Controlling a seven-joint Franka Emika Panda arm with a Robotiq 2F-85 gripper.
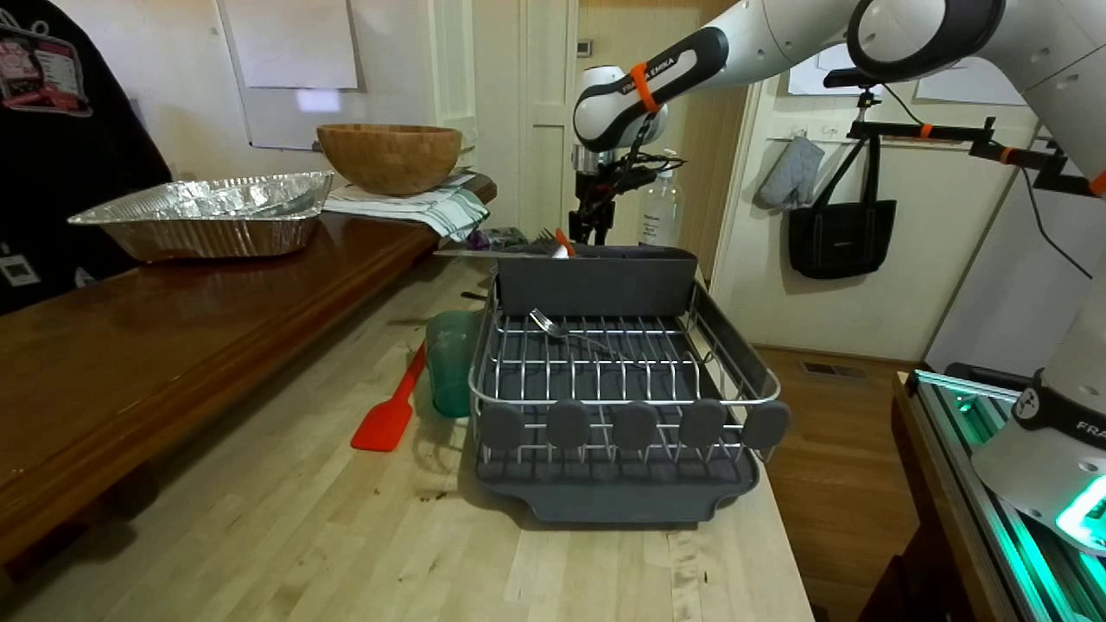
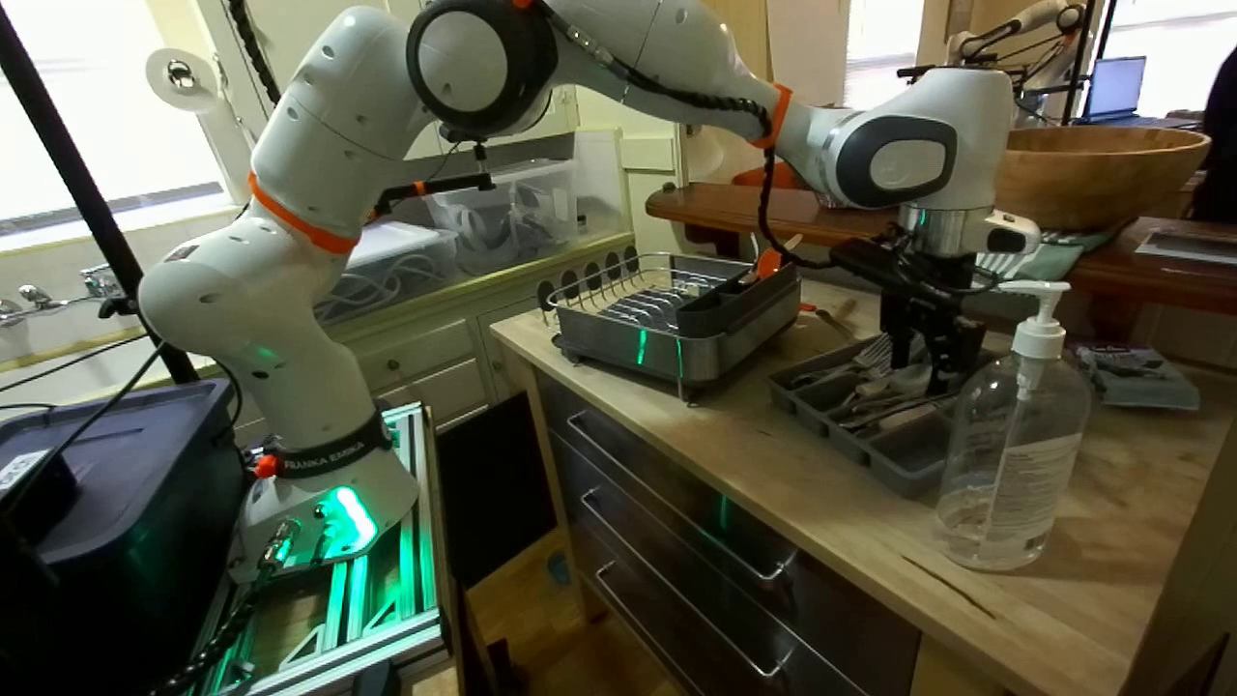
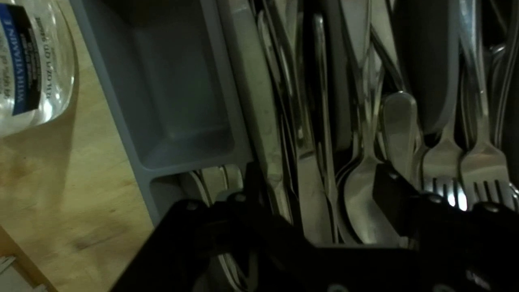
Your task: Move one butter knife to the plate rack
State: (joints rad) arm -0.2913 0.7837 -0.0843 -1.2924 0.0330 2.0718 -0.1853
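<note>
Wrist view: a butter knife point(image 3: 314, 198), blade between the tips of the pincer point(image 3: 319, 178) (wide apart, empty).

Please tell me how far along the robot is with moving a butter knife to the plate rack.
Reaching the cutlery looks done: the gripper is over the cutlery tray. The grasp seems in hand: its jaws stand open, a knife showing between them. Left: closing, lifting and carrying one to the plate rack, where a fork lies but I can make out no knife.
</note>
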